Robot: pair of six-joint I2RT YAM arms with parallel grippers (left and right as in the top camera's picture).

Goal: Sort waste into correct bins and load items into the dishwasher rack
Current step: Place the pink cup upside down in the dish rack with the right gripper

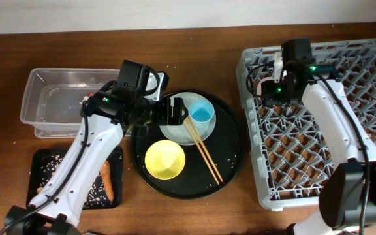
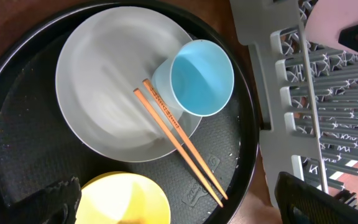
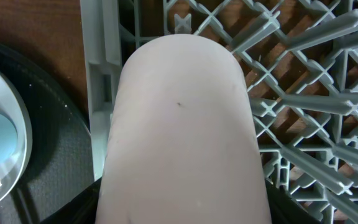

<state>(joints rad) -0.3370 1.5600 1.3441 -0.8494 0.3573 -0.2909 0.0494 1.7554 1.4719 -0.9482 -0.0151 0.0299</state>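
Hanging over the far-left corner of the dishwasher rack [image 1: 364,44], which sits by the desk's right edge, the right tool [image 1: 274,77] is releasing the pink cup [image 3: 179,155]. Let go this close to the wall, the cup could catch the rim and tip out, or settle crooked on the pegs. Over the round black tray [image 1: 234,156] mid-desk, the left tool [image 1: 175,111] hovers, fingers apart and empty. Lifting the plate [image 2: 98,93] first would likely spill the blue cup [image 2: 201,78] and the chopsticks [image 2: 179,146] lying across it.
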